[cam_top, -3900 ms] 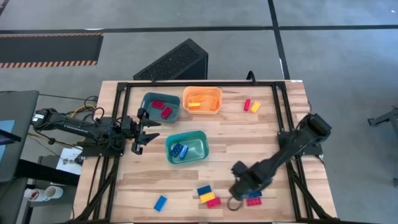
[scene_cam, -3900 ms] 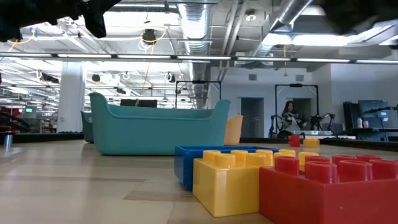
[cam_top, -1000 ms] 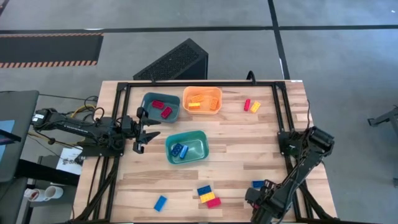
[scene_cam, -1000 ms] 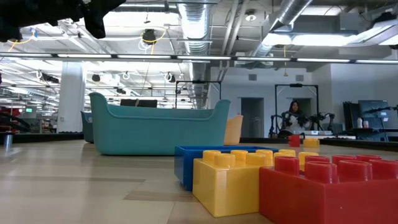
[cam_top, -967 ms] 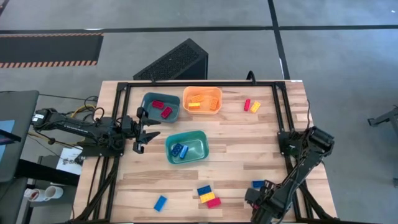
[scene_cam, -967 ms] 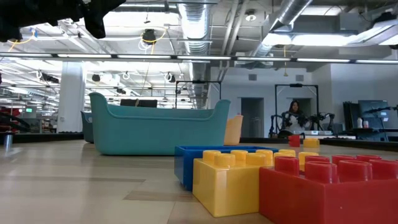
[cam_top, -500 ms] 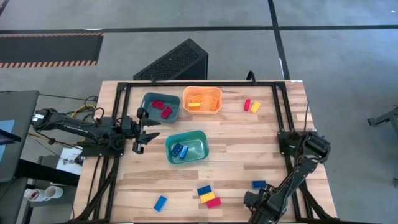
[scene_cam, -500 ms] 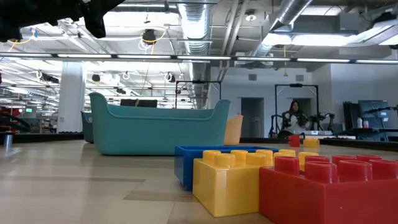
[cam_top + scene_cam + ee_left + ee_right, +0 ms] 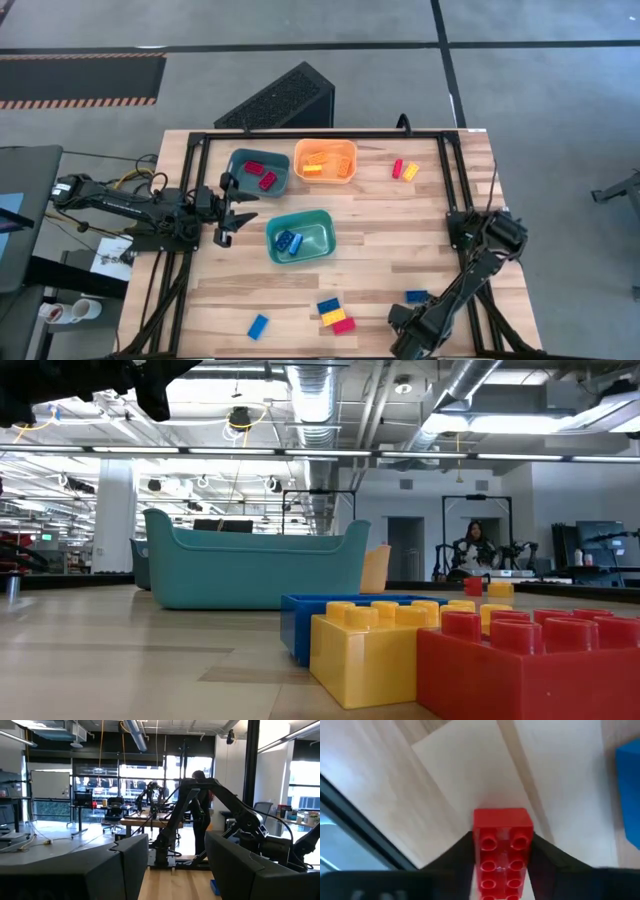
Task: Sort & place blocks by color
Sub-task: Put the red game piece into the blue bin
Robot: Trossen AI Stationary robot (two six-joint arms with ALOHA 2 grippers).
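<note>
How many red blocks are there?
5 red blocks: two in the dark teal tray, one beside the far yellow block, one in the near cluster, one between the right fingers. Others may be hidden.

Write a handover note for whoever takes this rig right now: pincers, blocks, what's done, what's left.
Right pincer: closed around a red block, low at the table's near right edge.
Left pincer: waits open at the left edge, empty.
Done: two red blocks in the dark teal tray, two blue in the lighter teal tray, yellow in the orange tray.
Left: near-edge trio, two loose blue blocks, and a red-yellow pair.
</note>
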